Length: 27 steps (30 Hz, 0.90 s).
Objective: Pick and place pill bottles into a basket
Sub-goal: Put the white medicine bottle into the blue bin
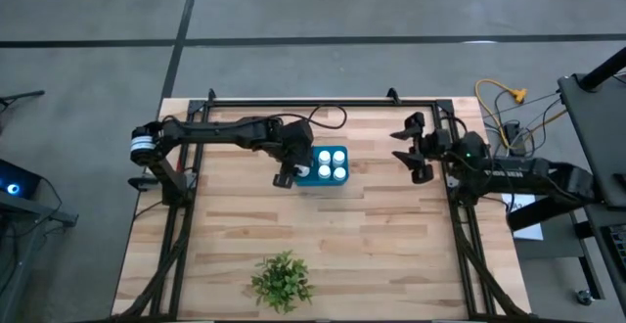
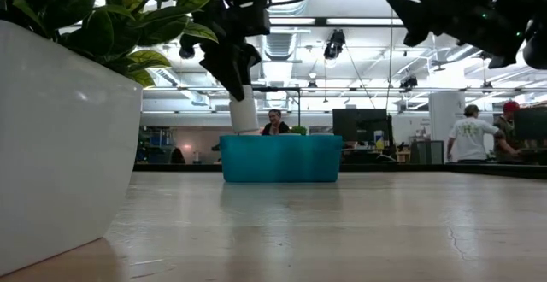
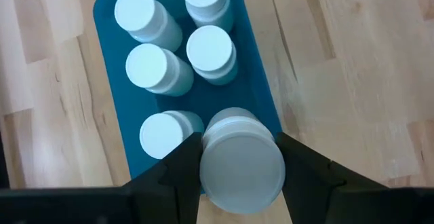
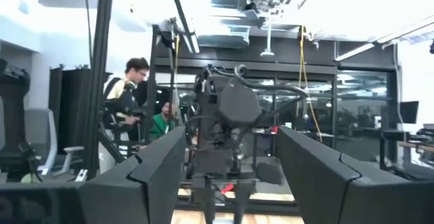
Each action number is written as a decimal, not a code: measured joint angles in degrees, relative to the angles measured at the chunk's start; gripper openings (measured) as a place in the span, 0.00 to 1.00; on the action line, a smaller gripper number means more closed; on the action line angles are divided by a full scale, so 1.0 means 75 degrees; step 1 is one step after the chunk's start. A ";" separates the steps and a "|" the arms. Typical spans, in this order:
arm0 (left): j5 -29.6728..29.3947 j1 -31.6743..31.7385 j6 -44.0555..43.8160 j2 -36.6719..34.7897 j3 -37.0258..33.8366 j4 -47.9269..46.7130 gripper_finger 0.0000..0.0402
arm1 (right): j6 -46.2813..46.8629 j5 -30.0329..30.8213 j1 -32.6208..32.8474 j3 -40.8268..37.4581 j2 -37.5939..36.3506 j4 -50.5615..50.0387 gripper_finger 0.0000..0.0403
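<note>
Left pincer (image 3: 241, 159) grasping a small white capped pill bottle (image 3: 242, 159) above the near-left corner of the teal-blue rectangular plastic basket (image 1: 324, 183).

Five more white bottles (image 3: 166, 69) stand upright inside the basket, which sits mid-way across the pale wooden counter (image 1: 391, 245). The right pincer (image 1: 410, 151) hangs raised off to the right edge, fingers spread and holding nothing. A green leafy plant (image 1: 283, 281) in a white pot stands near the front edge.

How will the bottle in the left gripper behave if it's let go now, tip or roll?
The held bottle is a smooth round cylinder, so on its side it would probably roll. It hangs upright over the bin, whose walls and five standing bottles should stop a tip. The left gripper pinches it without visible denting, so it is likely stiff and light.
</note>
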 joint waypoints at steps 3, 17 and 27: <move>0.0002 0.0003 0.0000 0.0091 0.0000 0.0032 0.36 | 0.0060 -0.0117 -0.0273 -0.0101 -0.0154 -0.0043 0.56; 0.0003 0.0052 0.0064 0.0296 -0.0012 0.0120 0.36 | 0.0989 -0.1629 -0.2047 -0.0637 -0.0810 -0.0208 0.56; 0.0032 0.0082 0.0189 0.0815 0.0081 0.0170 0.36 | 0.1510 -0.2598 -0.3014 -0.0639 -0.0822 -0.0246 0.56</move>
